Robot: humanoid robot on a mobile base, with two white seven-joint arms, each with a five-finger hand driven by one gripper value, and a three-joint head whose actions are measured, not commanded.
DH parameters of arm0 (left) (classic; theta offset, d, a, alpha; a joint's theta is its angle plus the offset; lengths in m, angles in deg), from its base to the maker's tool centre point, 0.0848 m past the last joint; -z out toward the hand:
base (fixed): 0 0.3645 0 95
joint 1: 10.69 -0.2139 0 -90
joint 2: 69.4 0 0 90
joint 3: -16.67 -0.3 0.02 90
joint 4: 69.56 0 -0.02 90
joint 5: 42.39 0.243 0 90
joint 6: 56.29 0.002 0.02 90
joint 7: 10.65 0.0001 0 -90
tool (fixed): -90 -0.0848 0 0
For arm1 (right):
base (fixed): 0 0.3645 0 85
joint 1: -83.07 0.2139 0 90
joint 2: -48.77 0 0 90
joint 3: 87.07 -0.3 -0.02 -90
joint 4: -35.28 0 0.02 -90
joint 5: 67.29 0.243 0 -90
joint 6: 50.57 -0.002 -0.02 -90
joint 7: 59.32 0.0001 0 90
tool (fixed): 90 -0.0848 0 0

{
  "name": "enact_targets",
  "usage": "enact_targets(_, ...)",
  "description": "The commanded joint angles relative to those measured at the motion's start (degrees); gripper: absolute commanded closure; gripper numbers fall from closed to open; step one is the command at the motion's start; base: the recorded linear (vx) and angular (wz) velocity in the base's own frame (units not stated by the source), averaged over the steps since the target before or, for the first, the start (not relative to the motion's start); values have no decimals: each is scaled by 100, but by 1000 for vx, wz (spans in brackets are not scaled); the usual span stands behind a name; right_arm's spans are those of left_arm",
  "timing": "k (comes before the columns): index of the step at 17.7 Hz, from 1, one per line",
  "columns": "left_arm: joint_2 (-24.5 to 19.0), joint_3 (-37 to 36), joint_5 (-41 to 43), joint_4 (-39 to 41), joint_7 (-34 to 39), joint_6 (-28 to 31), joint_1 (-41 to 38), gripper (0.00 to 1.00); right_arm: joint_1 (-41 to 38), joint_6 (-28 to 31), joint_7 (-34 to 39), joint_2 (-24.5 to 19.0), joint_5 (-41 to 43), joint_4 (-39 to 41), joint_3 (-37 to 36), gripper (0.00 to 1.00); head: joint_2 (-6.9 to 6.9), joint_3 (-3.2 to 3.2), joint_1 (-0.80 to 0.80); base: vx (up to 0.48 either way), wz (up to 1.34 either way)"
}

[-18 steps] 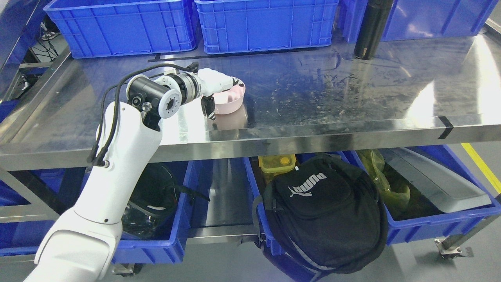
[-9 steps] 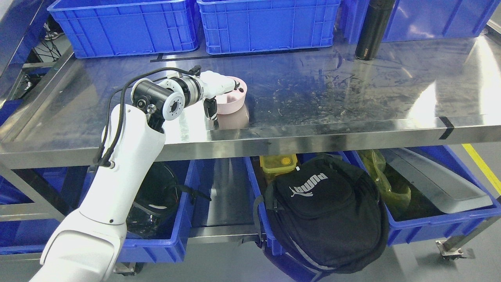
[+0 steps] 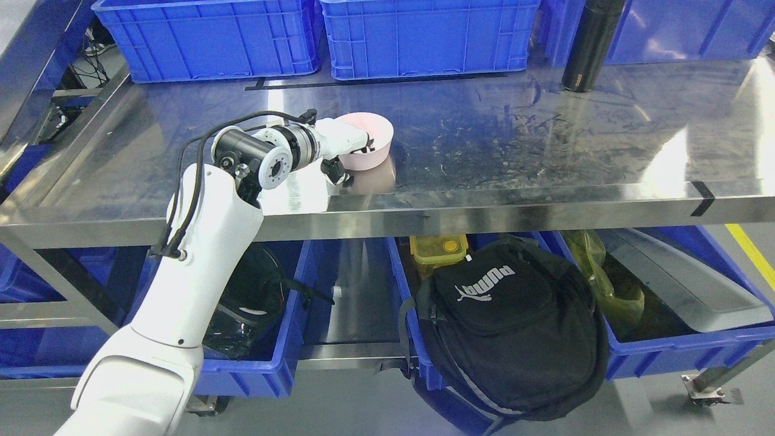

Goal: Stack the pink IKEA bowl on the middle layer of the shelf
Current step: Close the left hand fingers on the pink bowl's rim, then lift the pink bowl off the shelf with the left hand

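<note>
Scuffed steel shelf [image 3: 545, 145], blue crates [image 3: 424, 36] behind, grey floor [image 3: 666, 412] below.

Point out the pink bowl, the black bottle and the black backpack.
pink bowl [image 3: 370, 158]: head view, on its outer side wall.
black bottle [image 3: 584, 51]: head view, mid-body of the cylinder.
black backpack [image 3: 514, 327]: head view, on its front panel below the logo.
</note>
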State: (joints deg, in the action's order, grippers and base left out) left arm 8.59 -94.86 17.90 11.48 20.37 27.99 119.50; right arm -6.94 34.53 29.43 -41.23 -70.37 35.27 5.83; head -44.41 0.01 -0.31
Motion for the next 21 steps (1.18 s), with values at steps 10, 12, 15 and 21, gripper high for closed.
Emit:
enact_targets(10, 938, 2117, -148, -114, -201, -1485, 182, 100, -130, 16, -24, 100, 0, 100, 0, 0, 0, 0, 0, 12, 44)
enact_targets(12, 964, 2232, -271, -36, -201, -1511, 261, 100, -130, 16, -24, 100, 0, 100, 0, 0, 0, 0, 0, 16, -4)
enact_targets(15, 990, 2259, -710, 227, -210, -1520, 419, 100, -130, 16, -24, 100, 0, 100, 0, 0, 0, 0, 0, 6, -18)
enact_targets(21, 1101, 2259, -1089, 571, -183, -1958, 420, 100, -130, 16, -24, 100, 0, 100, 0, 0, 0, 0, 0, 0, 0)
